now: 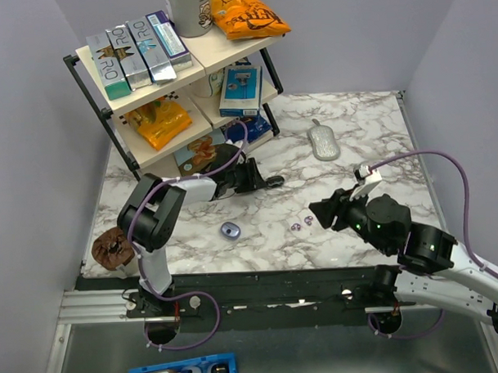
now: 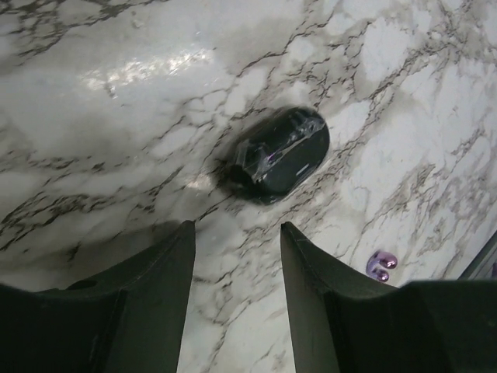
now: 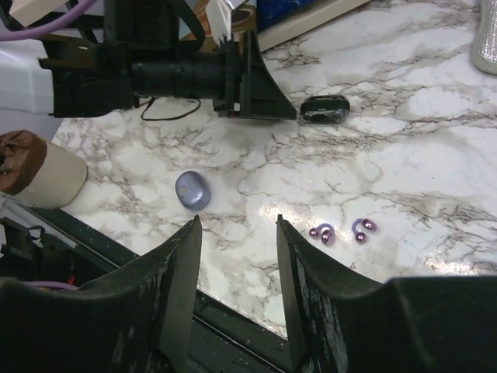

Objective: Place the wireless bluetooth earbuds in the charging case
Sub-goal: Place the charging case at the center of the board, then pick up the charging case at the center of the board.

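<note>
The lavender charging case lies shut on the marble, seen also in the right wrist view. Two translucent purple earbuds rest to its right; the right wrist view shows them side by side. One earbud shows at the lower right of the left wrist view. My left gripper is open and empty, just short of a glossy black oval object. My right gripper hangs open and empty well above the table, just right of the earbuds.
A three-tier shelf with boxes and snack bags stands at the back left. A grey oval pad lies at the back centre. A brown item in a cup sits at the front left. The black oval lies by the left gripper.
</note>
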Controlling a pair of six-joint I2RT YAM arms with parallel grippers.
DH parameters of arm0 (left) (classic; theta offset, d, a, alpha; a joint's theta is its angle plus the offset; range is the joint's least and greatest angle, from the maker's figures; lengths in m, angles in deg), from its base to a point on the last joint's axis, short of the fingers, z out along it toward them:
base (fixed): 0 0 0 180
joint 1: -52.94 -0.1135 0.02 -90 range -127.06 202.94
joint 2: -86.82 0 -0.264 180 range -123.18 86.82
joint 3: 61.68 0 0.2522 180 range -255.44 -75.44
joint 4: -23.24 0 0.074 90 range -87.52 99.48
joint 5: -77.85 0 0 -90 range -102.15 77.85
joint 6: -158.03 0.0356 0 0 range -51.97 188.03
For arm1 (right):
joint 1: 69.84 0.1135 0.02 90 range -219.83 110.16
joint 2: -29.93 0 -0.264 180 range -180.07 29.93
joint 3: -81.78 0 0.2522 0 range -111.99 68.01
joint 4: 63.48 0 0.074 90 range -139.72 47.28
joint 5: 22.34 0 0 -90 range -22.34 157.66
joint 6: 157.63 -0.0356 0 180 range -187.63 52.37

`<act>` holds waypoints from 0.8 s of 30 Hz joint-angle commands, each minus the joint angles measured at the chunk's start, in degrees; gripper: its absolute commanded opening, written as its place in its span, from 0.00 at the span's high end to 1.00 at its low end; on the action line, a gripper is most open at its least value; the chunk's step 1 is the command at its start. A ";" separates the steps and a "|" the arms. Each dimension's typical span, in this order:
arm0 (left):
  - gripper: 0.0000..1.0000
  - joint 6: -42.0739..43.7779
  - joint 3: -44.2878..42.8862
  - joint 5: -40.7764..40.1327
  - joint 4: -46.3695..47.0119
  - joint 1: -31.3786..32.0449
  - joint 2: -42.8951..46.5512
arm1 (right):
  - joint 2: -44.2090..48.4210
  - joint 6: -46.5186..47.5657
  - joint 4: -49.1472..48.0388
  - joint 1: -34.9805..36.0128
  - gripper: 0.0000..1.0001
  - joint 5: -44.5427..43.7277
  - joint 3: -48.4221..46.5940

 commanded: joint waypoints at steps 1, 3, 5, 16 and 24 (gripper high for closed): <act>0.44 4.14 2.23 -2.46 -6.96 -0.57 8.92 | 0.09 -0.09 0.06 -0.11 0.48 -1.80 1.00; 0.44 4.67 3.98 -5.17 -10.20 0.04 15.31 | -0.44 0.69 -0.12 -0.19 0.48 -1.71 1.17; 0.44 6.16 5.57 -9.03 -15.36 1.35 20.42 | -1.05 1.40 -0.38 -0.11 0.48 -1.71 1.35; 0.01 5.82 14.89 -36.04 -40.53 11.20 48.12 | -6.67 2.72 -6.18 -0.19 0.48 1.18 5.48; 0.01 0.55 23.04 -34.63 -38.79 11.73 57.07 | -12.48 3.34 -8.29 -0.11 0.49 6.37 6.09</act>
